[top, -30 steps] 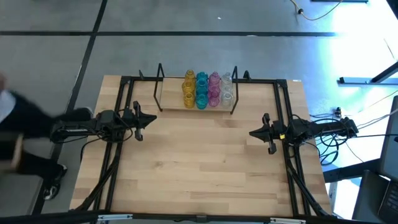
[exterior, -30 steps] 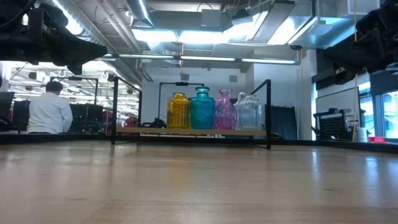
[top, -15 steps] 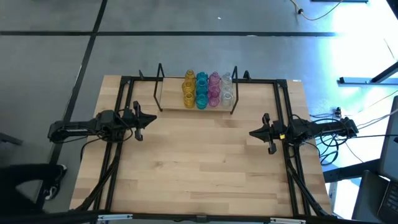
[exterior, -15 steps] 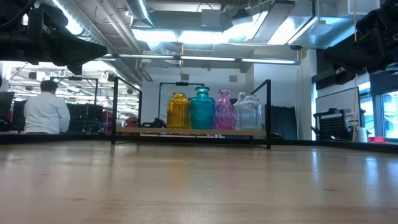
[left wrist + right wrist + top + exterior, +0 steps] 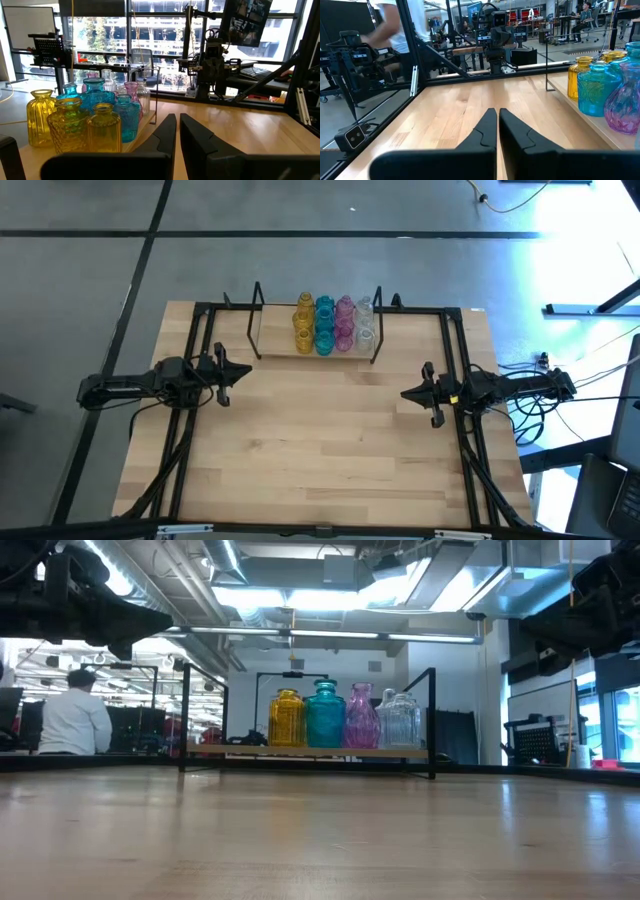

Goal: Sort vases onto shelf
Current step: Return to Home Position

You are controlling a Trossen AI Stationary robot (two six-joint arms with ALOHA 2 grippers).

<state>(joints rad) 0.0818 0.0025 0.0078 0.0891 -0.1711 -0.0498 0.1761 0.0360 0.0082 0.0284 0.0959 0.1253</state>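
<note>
The vases [image 5: 333, 323] stand sorted by colour on the shelf [image 5: 275, 340] at the tabletop's [image 5: 320, 450] far edge. Left hand [image 5: 243, 372] and right hand [image 5: 406, 393] sit at either side, fingers together, empty. Homing well means settling gently, well apart from the shelf.

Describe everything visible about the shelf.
The shelf is a low light-wood board with a black wire upright frame at each short end. It sits a little above the tabletop near the far edge. Yellow vases, teal vases, pink vases and clear vases stand on it in colour rows toward the right arm's end; the other end is bare. Neither the left pincer nor the right pincer touches it.
</note>
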